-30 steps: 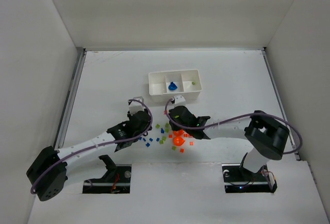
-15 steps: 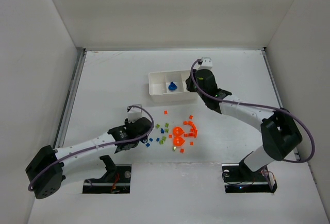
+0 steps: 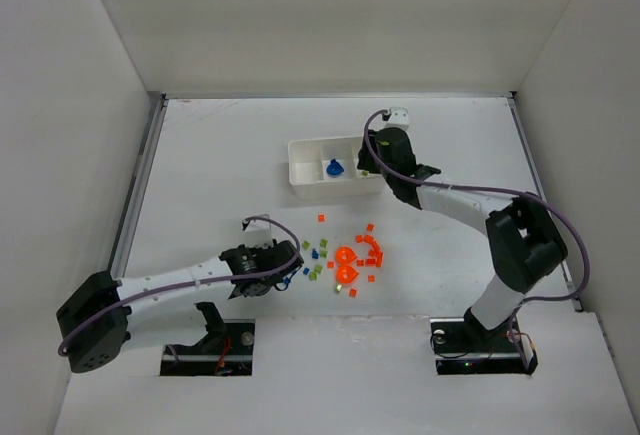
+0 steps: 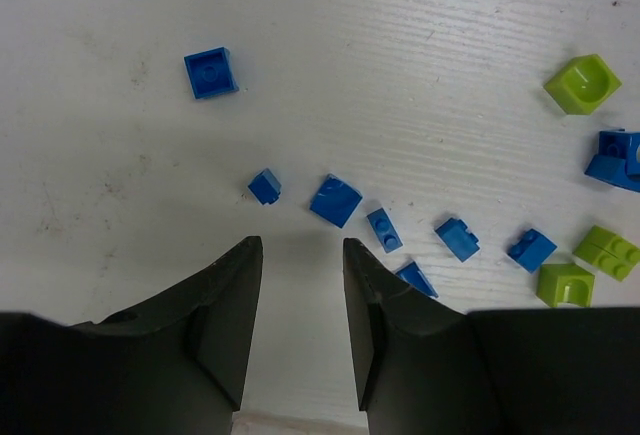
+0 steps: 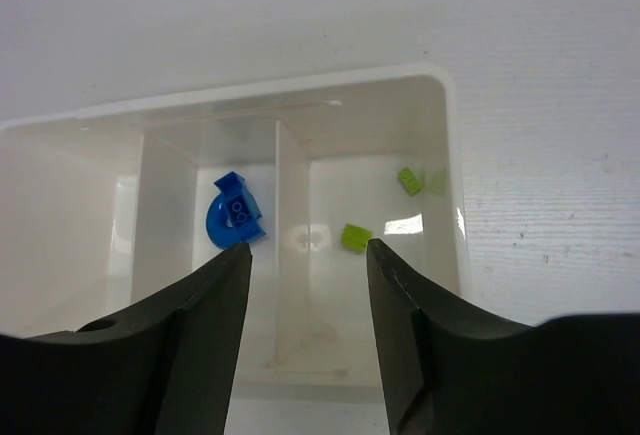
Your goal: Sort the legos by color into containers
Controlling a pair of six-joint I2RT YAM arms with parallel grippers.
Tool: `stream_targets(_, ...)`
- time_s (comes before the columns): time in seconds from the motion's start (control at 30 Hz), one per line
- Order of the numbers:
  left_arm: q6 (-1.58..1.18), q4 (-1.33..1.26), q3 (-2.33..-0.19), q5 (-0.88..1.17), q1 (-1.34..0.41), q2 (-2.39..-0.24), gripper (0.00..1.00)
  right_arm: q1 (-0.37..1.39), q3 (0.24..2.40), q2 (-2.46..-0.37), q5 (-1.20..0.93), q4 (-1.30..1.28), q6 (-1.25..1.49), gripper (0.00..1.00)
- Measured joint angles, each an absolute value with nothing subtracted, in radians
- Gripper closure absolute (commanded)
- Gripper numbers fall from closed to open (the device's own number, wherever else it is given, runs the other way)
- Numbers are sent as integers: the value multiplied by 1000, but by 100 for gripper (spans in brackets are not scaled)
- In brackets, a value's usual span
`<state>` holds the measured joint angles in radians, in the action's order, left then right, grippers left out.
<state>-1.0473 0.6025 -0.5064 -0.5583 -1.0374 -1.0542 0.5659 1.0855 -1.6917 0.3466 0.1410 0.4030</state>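
Note:
The white tray (image 3: 300, 181) holds the containers side by side. My right gripper (image 5: 308, 247) hangs open and empty above the tray (image 5: 452, 155), over the wall between middle and right compartments. Two yellow-green bricks (image 5: 354, 237) lie in the right compartment, and a rounded blue piece (image 5: 234, 220) lies in the middle one. My left gripper (image 4: 302, 245) is open just short of a row of small blue bricks (image 4: 335, 200), with nothing between its fingers. From above, the right gripper (image 3: 369, 164) is at the tray's right end and the left gripper (image 3: 283, 273) is beside the blue legos (image 3: 291, 277).
Loose legos lie mid-table: an orange cluster with two rounded pieces (image 3: 347, 255), green bricks (image 3: 318, 253), one orange brick (image 3: 321, 218) apart toward the tray. Green bricks (image 4: 582, 83) sit right of the blue row. White walls enclose the table on three sides.
My right arm swung from the brick pile up to the tray and its jaws opened; a second green brick now lies in the right compartment. The left gripper shifted nearer the blue bricks.

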Motion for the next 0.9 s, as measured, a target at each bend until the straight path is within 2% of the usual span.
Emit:
stream_targets(0.6, -1080, 455, -503, -574, -1012, -1194, 66, 669, 836, -1468, 358, 180, 420, 46)
stream_targets(0.9, -1051, 416, -500, -612, -1008, -1214, 85, 690, 702, -1367, 360, 216, 450, 45)
